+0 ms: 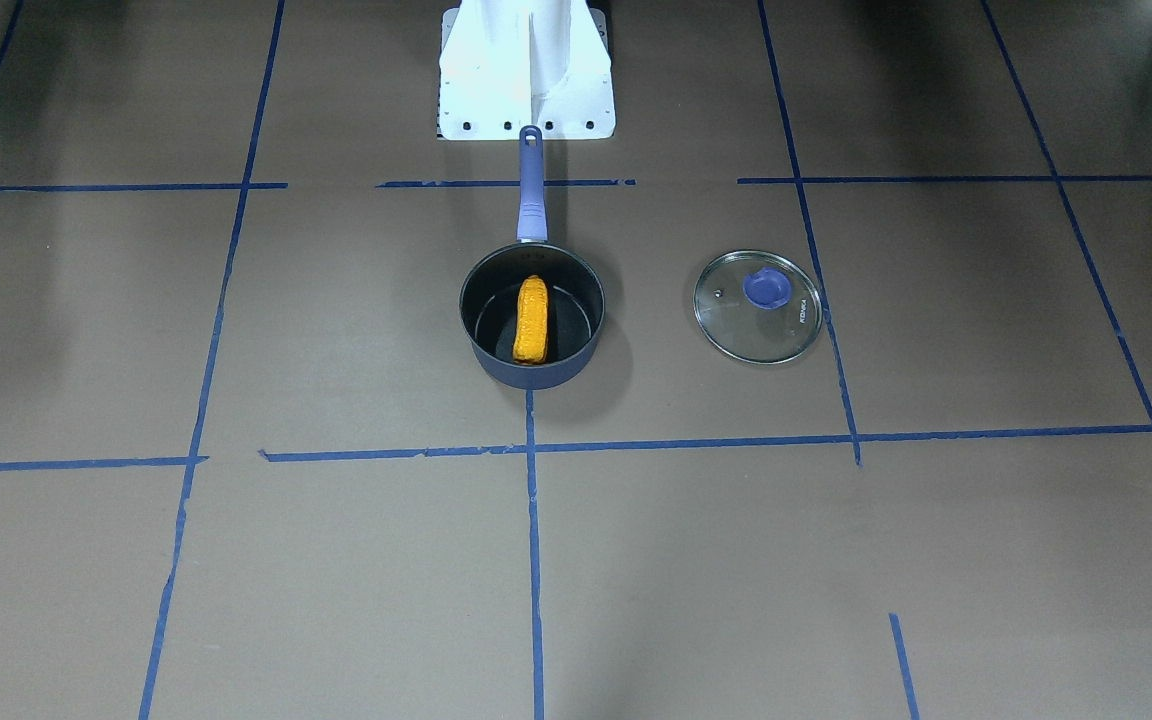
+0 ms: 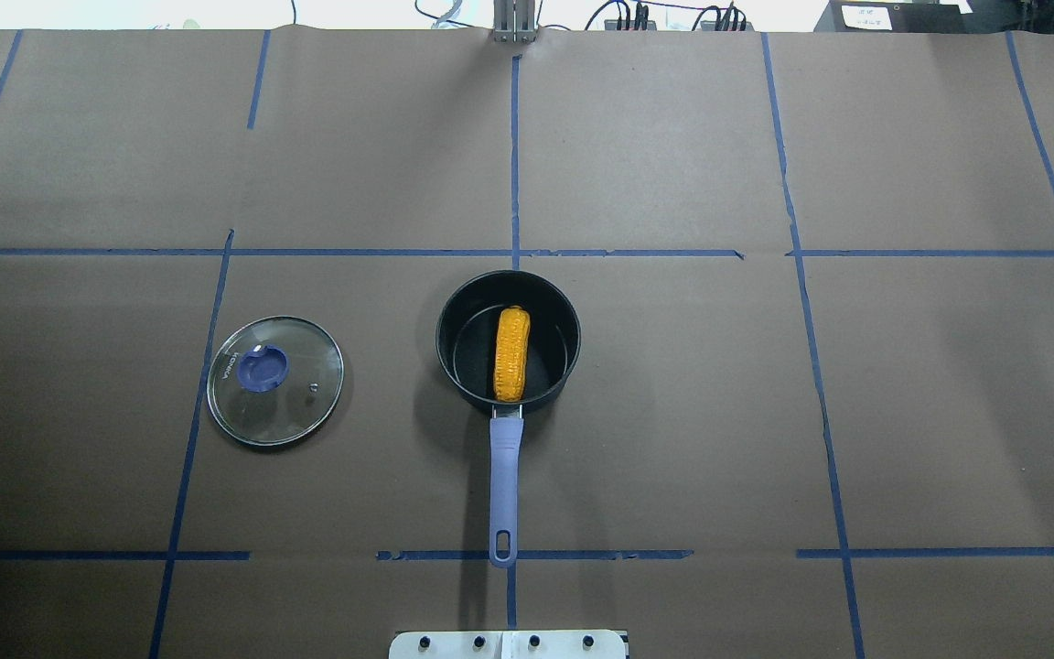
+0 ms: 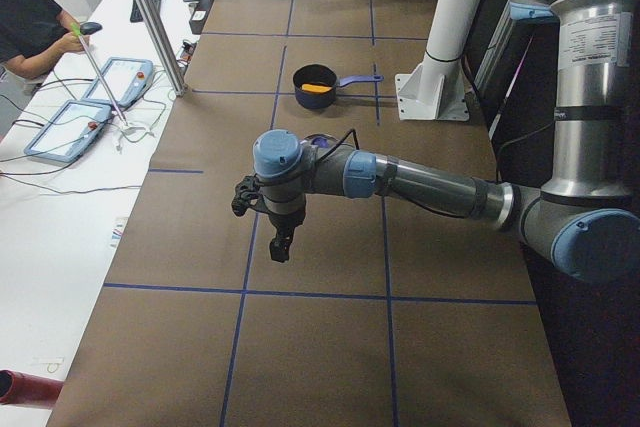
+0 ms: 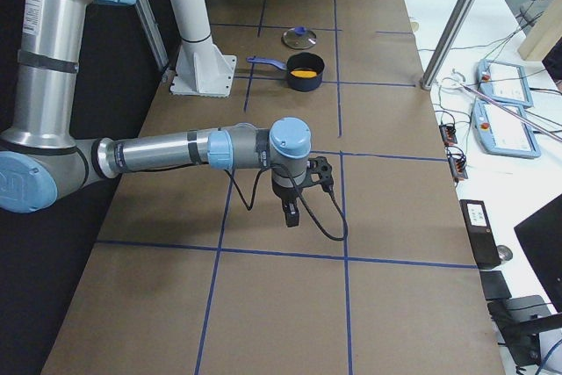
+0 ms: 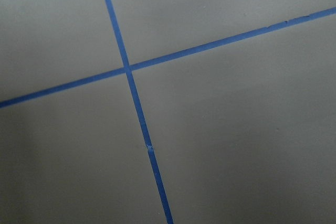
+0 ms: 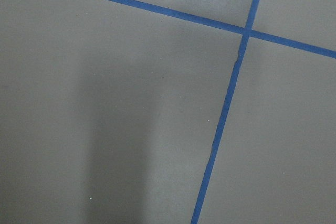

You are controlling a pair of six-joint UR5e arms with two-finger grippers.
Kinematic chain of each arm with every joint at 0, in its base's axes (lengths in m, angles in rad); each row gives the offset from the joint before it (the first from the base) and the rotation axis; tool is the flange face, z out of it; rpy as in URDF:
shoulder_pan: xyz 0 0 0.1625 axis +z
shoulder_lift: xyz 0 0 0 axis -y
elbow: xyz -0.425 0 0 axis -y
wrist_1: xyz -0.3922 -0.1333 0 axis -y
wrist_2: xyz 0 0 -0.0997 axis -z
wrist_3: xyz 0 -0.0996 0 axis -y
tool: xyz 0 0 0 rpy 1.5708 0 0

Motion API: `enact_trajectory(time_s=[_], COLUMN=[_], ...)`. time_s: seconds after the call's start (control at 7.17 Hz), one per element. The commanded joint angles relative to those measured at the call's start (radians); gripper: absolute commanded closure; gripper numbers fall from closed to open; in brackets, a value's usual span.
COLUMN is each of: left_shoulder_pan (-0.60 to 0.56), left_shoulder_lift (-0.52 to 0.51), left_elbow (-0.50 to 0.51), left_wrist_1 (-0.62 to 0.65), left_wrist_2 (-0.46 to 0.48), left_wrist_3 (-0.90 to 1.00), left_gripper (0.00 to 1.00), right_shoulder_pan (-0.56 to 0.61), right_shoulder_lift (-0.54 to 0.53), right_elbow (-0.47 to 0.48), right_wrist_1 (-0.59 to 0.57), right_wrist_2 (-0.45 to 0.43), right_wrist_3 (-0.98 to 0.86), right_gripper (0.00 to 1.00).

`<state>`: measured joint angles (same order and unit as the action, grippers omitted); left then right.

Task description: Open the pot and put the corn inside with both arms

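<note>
2 things settle it for me. The corn (image 2: 511, 353) lies inside the pot (image 2: 447, 340), in line with the handle (image 2: 505, 476). The lid (image 2: 274, 381) lies flat on the table, knob up, well apart from the pot on the robot's left side of it. So I judge the job done, and the step in hand is only to wait clear of the pot. Doing that well means holding both arms high and away from the pot. Neither should sweep over the handle, which sticks out from the pot toward the white base plate (image 1: 526, 70).

The left gripper (image 3: 281, 245) hangs above the table far from the pot, out past the lid. The right gripper (image 4: 291, 210) hangs about as far off on the pot's other side. Each points down with nothing in it that I can see. Whether the fingers are apart or together I cannot tell from the side views, and the wrist cameras show only brown paper and blue tape.

The lid is the only loose thing near the pot. A person (image 3: 25, 17) works at a white bench beyond the pot, across from the robot.
</note>
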<state>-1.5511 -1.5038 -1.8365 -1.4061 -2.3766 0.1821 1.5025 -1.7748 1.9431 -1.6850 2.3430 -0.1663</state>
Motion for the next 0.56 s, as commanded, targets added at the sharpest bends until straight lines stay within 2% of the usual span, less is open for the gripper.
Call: enact_trajectory(time_s=[0.0,0.42], left_shoulder_pan=[-0.018,-0.02], left_shoulder_lift=[0.017,0.017], left_elbow=[0.014,0.049], left_wrist_1=[0.004,-0.007], left_wrist_2=[-0.003,-0.007], left_wrist_3=[0.016,0.002], left_gripper=[0.0,0.0], right_shoulder_pan=[0.001,0.001], right_shoulder_lift=[0.005,0.006], right_elbow=[-0.009,-0.004], right_wrist_1=[-0.012,-0.042], right_wrist_2=[-0.013,-0.004], right_wrist_3=[-0.007,-0.004], right_gripper=[0.0,0.0])
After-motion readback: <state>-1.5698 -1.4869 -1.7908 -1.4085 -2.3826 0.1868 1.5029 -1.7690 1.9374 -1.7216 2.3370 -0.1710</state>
